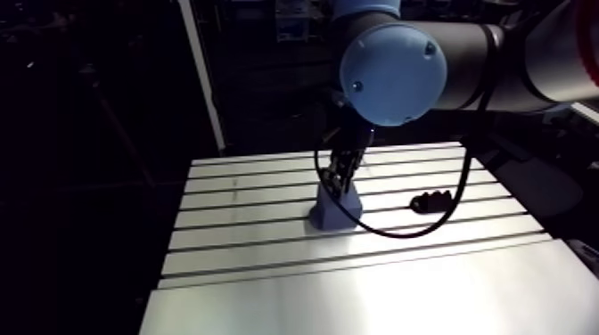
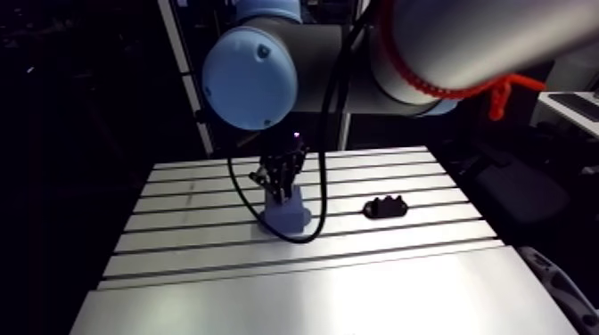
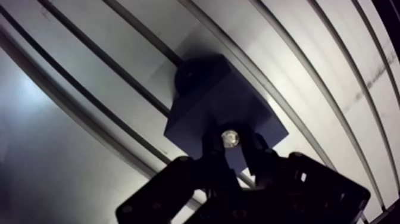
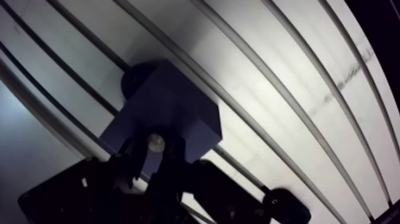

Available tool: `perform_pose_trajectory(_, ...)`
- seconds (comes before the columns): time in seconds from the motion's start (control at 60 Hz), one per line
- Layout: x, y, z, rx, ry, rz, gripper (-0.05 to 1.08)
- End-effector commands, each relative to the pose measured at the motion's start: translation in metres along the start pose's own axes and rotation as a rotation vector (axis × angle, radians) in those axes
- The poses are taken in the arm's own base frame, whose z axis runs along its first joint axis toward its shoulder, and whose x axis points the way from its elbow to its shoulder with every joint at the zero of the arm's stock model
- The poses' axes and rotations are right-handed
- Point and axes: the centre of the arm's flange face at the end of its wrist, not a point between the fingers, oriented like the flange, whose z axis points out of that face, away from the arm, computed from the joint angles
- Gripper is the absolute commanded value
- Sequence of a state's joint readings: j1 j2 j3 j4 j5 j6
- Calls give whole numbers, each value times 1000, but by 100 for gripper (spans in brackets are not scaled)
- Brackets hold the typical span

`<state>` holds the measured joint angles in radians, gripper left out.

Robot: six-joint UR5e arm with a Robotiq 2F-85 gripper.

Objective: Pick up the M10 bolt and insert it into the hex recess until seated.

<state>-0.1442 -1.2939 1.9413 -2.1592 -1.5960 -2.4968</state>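
A dark blue block stands on the slotted aluminium table. At the block's far end is a dark round tab. My gripper hangs right over the block's near end, and in the arm view it comes down onto the block. Its two fingers are shut on the M10 bolt. Only the bolt's shiny round end shows between them, facing up, away from the block. I cannot tell whether the bolt touches the block.
A small black part lies on the table to the right of the block. Long slots run across the table's back half, and the front half is a smooth plate. The arm's black cable loops down beside the block.
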Motion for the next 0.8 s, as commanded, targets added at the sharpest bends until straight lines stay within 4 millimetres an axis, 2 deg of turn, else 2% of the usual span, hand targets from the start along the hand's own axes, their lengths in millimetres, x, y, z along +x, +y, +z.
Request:
perform_pose_trajectory(0.017, 0, 0, -1, 0, 2, 0, 68)
perform_pose_trajectory(0.8, 1, 1, 1, 2, 0, 0, 73)
